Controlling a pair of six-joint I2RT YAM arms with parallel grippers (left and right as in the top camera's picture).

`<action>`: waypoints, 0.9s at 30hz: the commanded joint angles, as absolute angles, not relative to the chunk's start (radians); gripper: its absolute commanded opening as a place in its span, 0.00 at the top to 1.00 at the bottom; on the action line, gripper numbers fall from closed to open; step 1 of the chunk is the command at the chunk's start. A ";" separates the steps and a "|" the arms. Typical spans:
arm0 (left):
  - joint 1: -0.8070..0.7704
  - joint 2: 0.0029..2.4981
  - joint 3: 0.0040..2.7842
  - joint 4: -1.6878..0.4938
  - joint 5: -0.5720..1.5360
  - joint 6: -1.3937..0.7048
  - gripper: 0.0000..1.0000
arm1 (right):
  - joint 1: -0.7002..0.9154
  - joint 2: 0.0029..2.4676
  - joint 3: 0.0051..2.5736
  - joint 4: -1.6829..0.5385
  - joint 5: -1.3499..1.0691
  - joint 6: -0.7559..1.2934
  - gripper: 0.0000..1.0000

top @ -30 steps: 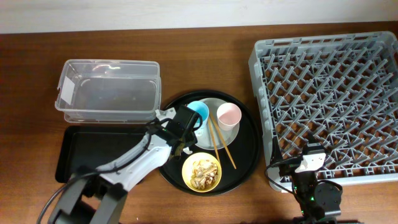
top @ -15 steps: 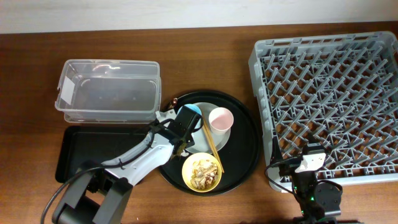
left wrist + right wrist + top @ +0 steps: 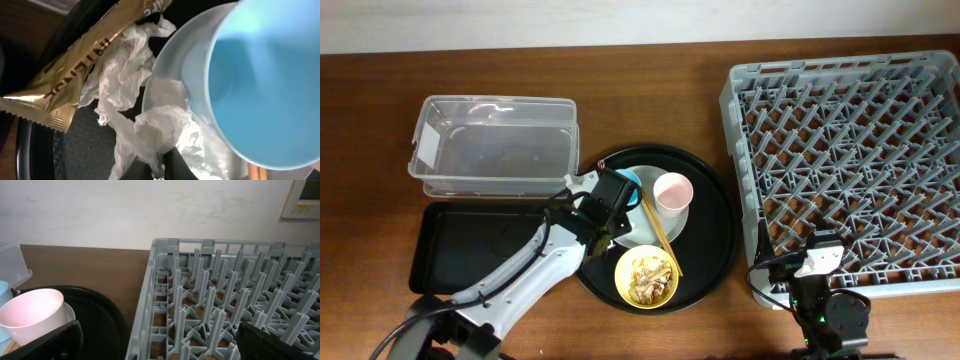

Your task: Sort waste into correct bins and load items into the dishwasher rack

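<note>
1. I am starting from the crumpled napkin (image 3: 131,117). It is lying on the round black tray (image 3: 715,240) at roughly 9 o'clock from that tray's centre and pressing against the blue cup (image 3: 260,80). The gold-brown wrapper (image 3: 75,70) is touching it on its 10 o'clock side in the wrist view.
2. The left jaws are sitting almost closed at the bottom of the wrist view. As far as I am reading it, they are pinching a fold of the napkin, and the paper is being lifted off the tray.
3. Moving outward, the blue cup and the pink cup (image 3: 673,192) are standing on the pale plate (image 3: 676,225). The chopsticks (image 3: 661,232) are lying across it, pointing toward 5 o'clock. The yellow bowl (image 3: 617,280) is sitting at the tray's 6 o'clock, holding the food scraps (image 3: 645,275).
4. The clear box (image 3: 490,150) is sitting at 10 o'clock from the tray and the flat black tray (image 3: 470,245) at 8 o'clock. I am seeing no waste in either.
5. The dishwasher rack (image 3: 850,160) is taking up the 3 o'clock side of the tabletop (image 3: 650,90), with no dishes in it. The right arm (image 3: 820,295) is resting at its near edge, its right jaws spread wide and holding nothing.
6. I am judging the job barely begun. All the waste is waiting to be sorted, and both cups, the bowl, the plate and the chopsticks are waiting to be racked.
</note>
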State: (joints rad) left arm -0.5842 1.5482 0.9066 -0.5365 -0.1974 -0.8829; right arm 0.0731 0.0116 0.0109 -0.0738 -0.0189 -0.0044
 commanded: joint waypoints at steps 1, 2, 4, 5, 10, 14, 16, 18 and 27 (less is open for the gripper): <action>-0.584 1.536 0.900 -0.543 -0.191 -0.835 0.98 | 0.078 0.003 0.006 -0.078 -0.014 -0.007 0.01; -0.583 1.533 0.901 -0.548 -0.191 -0.829 1.00 | 0.078 0.003 0.006 -0.078 -0.014 -0.007 0.01; -0.579 1.514 0.904 -0.556 -0.191 -0.780 1.00 | 0.078 0.003 0.006 -0.078 -0.014 -0.007 0.01; -0.570 1.489 0.908 -0.563 -0.191 -0.734 0.99 | 0.078 0.003 0.006 -0.078 -0.014 -0.007 0.01; -0.506 1.348 0.929 -0.660 -0.230 -0.634 0.99 | 0.078 0.003 0.006 -0.078 -0.014 -0.007 0.01; -0.403 1.245 0.929 -0.799 -0.282 -0.635 1.00 | 0.078 0.003 0.006 -0.078 -0.014 -0.007 0.01; -0.351 1.229 0.929 -0.854 -0.289 -0.635 0.99 | 0.078 0.003 0.006 -0.078 -0.014 -0.007 0.01; -0.277 1.233 0.928 -0.915 -0.289 -0.634 0.98 | 0.078 0.003 0.006 -0.078 -0.014 -0.007 0.01; -0.160 1.310 0.839 -0.924 -0.363 -0.635 0.70 | 0.078 0.003 0.006 -0.078 -0.014 -0.007 0.01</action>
State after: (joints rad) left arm -0.1715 1.2743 0.8776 -0.9375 -0.3229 -0.6479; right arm 0.0731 0.0113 0.0109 -0.0738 -0.0189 -0.0048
